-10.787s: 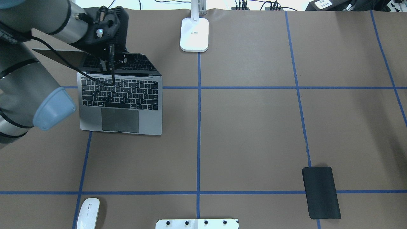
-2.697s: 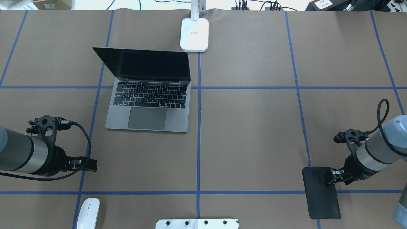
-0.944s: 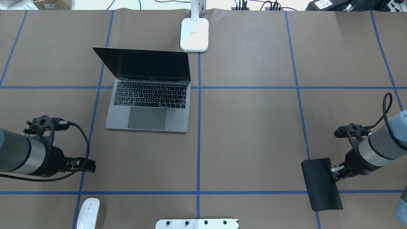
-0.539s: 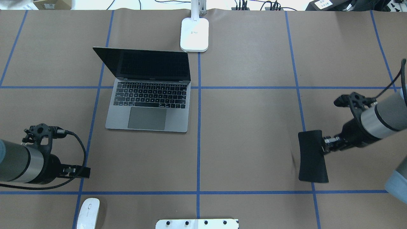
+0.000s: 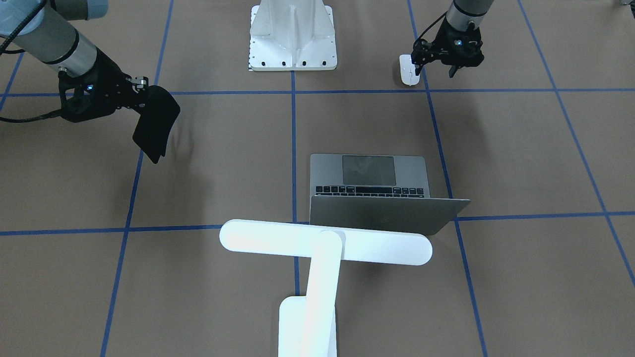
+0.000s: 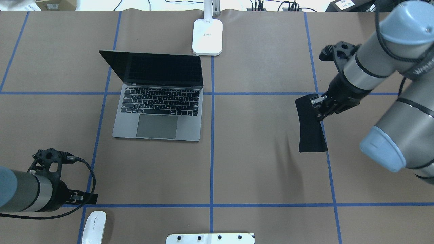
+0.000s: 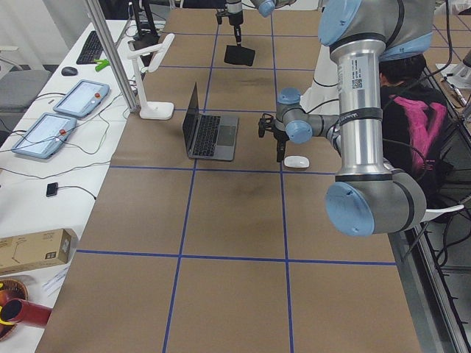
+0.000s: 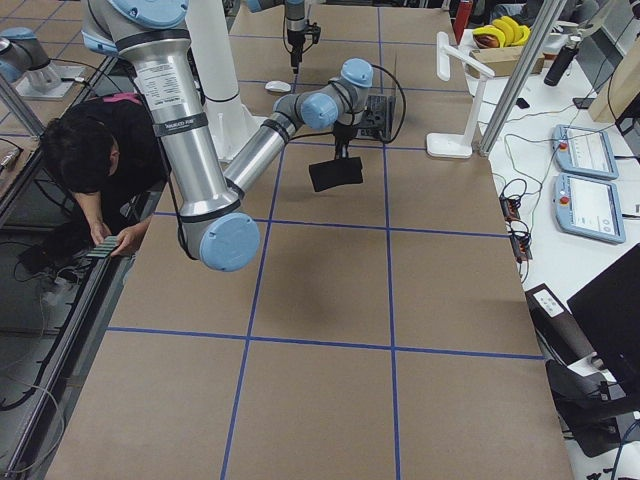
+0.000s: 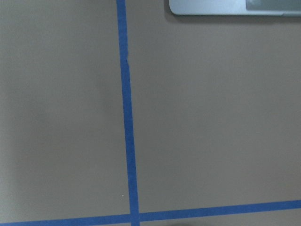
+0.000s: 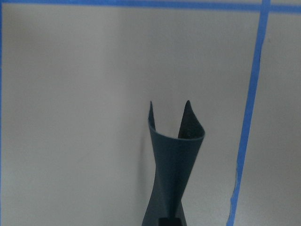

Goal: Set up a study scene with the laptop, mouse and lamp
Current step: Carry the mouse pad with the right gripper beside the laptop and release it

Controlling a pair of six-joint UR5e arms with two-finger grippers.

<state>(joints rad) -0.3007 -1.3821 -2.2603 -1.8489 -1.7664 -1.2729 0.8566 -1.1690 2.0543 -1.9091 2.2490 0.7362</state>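
The grey laptop (image 6: 159, 112) stands open left of the table's middle, right of it in the front view (image 5: 369, 181). The white lamp (image 5: 325, 242) stands behind it, base (image 6: 207, 37) at the far edge. The white mouse (image 6: 94, 227) lies at the near left edge, toward the far right in the front view (image 5: 409, 69). My left gripper (image 5: 435, 68) hangs open just beside and above the mouse, not touching it. My right gripper (image 6: 317, 105) is shut on the edge of a black mouse pad (image 6: 310, 127), which hangs curled above the table, as the right wrist view (image 10: 176, 160) shows.
A white ribbed pedestal (image 5: 292, 34) is bolted at the near middle edge (image 6: 210, 238). Blue tape lines (image 6: 212, 149) grid the brown table. The left wrist view shows bare table and the laptop's front corner (image 9: 235, 7). An operator (image 8: 85, 160) sits beyond the robot's side.
My right gripper has lifted the mouse pad off the table and carried it away from the near edge and inward. My left gripper has moved nearer to the mouse. The laptop now stands nearer the middle.
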